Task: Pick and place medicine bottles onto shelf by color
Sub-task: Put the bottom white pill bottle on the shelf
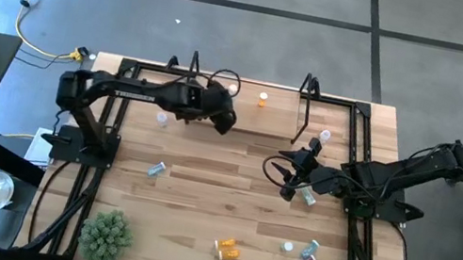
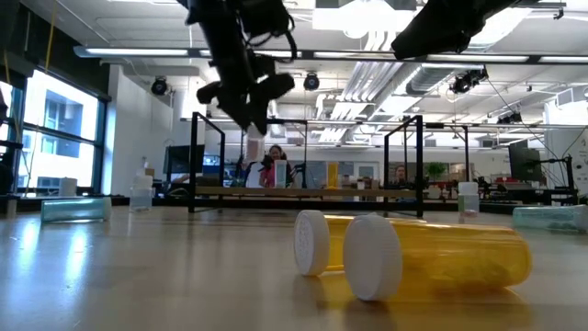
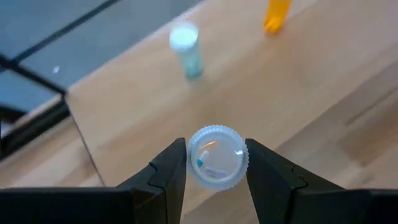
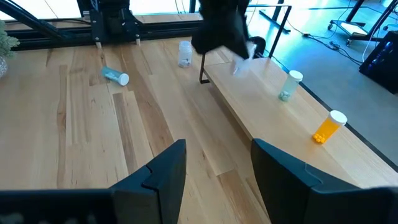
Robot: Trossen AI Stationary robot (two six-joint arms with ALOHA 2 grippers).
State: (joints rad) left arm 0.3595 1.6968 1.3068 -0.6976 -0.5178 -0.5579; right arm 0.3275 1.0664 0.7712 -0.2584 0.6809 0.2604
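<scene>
Above the light-wood shelf (image 3: 298, 93), the left gripper (image 3: 216, 165) pinches a white-capped clear bottle (image 3: 216, 157) holding pills, while the right gripper (image 4: 217, 165) stands spread.

Matt light-wood shelf (image 4: 273, 118) on black metal frames; ribbed, seemingly plastic white cap (image 3: 216, 157); translucent glossy orange bottles (image 2: 432, 253).

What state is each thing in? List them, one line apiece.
Left claw: shut on the clear bottle, held over the shelf.
Right claw: open, empty.
Orange bottle: standing on the shelf.
Teal bottle: standing on the shelf.
Two orange bottles: lying on the table, side by side.
</scene>
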